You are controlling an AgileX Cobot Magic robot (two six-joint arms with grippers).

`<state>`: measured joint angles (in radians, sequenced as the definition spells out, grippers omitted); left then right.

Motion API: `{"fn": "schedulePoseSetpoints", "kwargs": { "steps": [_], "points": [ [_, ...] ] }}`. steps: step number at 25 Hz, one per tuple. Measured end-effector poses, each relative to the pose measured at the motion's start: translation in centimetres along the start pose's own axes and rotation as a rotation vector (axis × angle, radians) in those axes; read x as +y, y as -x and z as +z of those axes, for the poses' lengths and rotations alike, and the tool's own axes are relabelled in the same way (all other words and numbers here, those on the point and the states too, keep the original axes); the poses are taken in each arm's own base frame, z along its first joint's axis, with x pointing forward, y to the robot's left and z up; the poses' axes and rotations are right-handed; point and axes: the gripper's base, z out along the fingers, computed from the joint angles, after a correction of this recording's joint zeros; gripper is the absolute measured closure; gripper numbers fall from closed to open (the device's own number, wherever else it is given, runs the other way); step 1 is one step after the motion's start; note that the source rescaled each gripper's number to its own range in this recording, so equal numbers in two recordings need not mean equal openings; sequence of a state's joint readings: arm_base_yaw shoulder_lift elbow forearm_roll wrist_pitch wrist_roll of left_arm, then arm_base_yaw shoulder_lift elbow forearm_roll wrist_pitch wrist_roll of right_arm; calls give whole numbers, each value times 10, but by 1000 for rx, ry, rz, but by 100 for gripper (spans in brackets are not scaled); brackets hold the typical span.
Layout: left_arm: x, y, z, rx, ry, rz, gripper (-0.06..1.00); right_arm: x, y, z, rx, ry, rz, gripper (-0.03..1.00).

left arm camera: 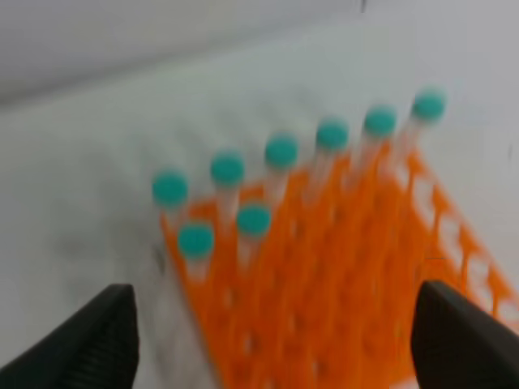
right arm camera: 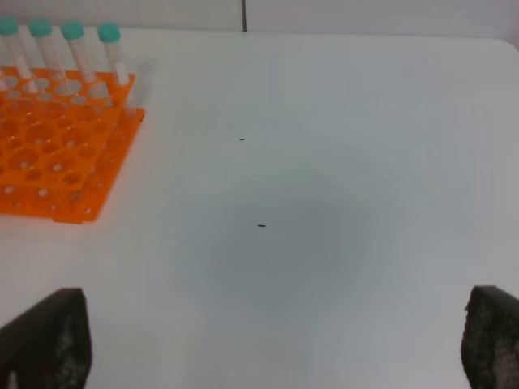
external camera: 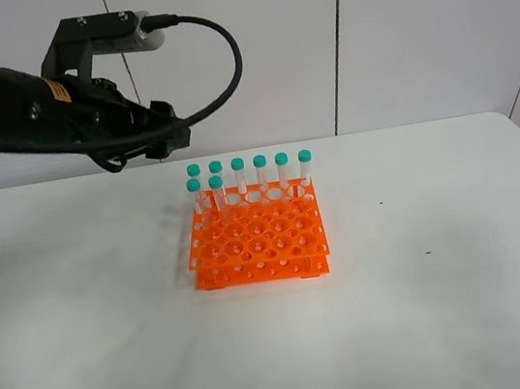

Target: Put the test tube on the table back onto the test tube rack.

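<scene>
The orange test tube rack (external camera: 259,239) stands mid-table on the white table (external camera: 452,303). Several teal-capped test tubes (external camera: 239,180) stand upright in its back two rows; I cannot tell them apart, and no tube lies on the table. My left gripper (external camera: 165,132) hovers high above the table by the rack's left side. In the left wrist view the left gripper (left arm camera: 276,348) is open and empty, with the rack (left arm camera: 340,275) and tubes (left arm camera: 253,220) blurred below it. My right gripper (right arm camera: 268,348) is open and empty over bare table, to the right of the rack (right arm camera: 49,154).
A white panelled wall (external camera: 411,25) runs behind the table's far edge. A black cable (external camera: 224,53) loops off the left arm. Two small dark specks (external camera: 382,203) mark the table right of the rack.
</scene>
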<state>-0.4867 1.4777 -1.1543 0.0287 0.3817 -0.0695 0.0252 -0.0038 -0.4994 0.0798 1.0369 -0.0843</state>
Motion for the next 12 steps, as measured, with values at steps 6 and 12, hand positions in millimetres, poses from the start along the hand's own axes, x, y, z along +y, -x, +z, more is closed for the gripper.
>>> {"fn": "schedulePoseSetpoints", "kwargs": {
  "steps": [6, 12],
  "points": [
    [24, 31, 10, 250, 59, -25, -6, 0, 0, 0, 0, 0, 0, -3],
    [85, 26, 41, 455, 144, -133, -6, 0, 0, 0, 0, 0, 0, -3]
  ]
}}
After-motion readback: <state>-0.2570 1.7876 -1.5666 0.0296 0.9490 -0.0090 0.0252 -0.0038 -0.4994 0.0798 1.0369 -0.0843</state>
